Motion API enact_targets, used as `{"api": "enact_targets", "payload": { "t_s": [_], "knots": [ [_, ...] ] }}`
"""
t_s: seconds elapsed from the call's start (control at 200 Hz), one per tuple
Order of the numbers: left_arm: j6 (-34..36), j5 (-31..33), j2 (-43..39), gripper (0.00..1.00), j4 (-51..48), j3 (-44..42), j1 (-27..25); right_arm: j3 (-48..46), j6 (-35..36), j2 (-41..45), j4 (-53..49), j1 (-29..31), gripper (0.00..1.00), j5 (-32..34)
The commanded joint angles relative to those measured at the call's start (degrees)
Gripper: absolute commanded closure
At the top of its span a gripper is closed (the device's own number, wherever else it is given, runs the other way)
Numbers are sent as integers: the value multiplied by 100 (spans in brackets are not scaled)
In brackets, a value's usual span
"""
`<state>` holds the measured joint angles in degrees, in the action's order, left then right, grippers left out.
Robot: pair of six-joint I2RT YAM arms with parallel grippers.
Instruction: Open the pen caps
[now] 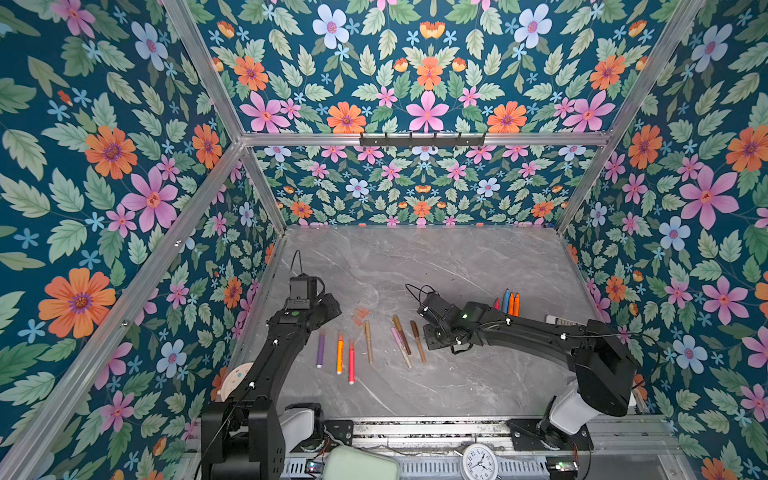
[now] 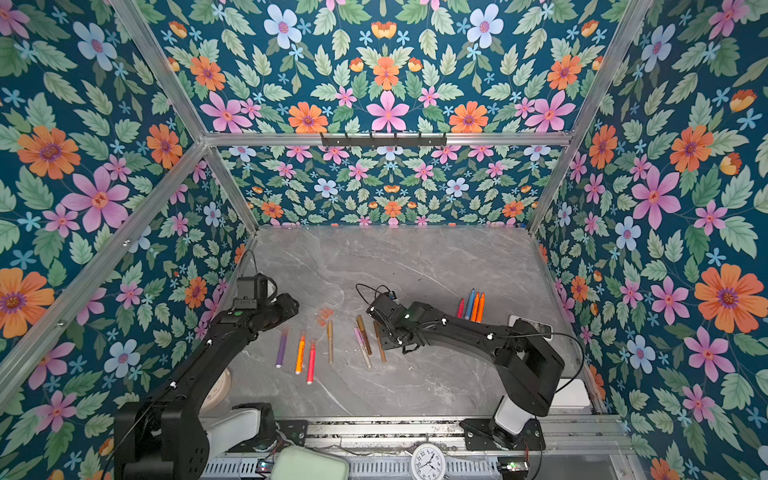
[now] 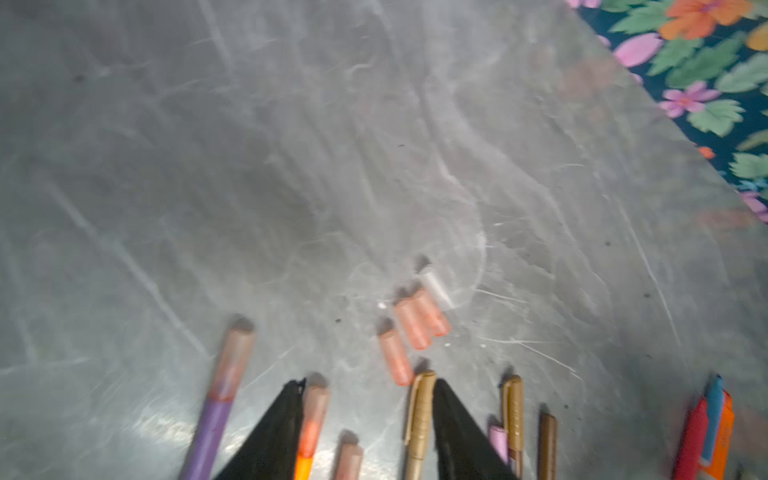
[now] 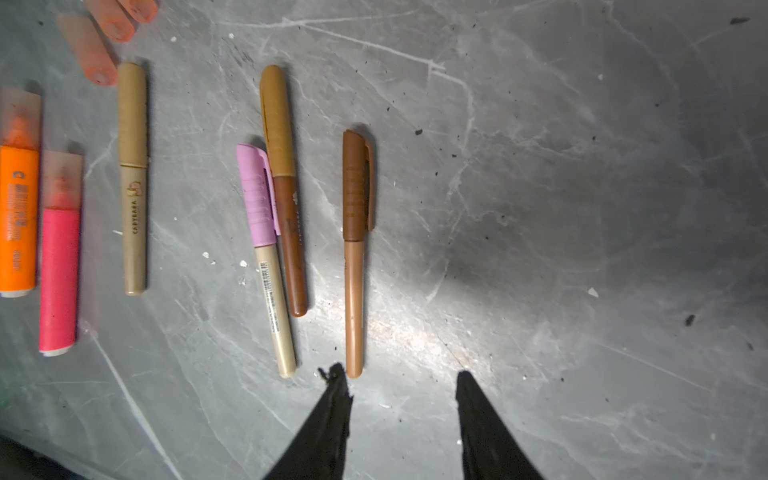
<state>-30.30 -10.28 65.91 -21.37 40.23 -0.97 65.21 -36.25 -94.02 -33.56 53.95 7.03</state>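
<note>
Brown plastic, likely light and slick: pinch the pen [image 1: 418, 341] at nine o'clock of the spread right claw [image 4: 400, 371] mid-barrel, spread left claw [image 3: 370, 380] pulling its cap [image 4: 355, 187].

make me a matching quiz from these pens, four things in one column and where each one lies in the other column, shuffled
1 purple pen
2 loose orange-pink caps
3 light blue pen
4 pink-capped pen

a lying against the gold-capped pen
b left end of the row in both top views
c bundled with others, far right
d lying loose, off any pen

Pairs: 1-b, 2-d, 3-c, 4-a
</note>
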Motion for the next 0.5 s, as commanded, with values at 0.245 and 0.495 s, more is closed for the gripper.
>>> {"api": "enact_targets", "payload": {
  "t_s": [0.245, 0.495],
  "knots": [
    [-278, 124, 339, 33, 432, -824, 402, -341, 220, 141, 197, -10, 55, 193],
    [-280, 15, 404, 33, 650, -1128, 396, -740, 228, 493, 420, -269, 54, 54]
  ]
}}
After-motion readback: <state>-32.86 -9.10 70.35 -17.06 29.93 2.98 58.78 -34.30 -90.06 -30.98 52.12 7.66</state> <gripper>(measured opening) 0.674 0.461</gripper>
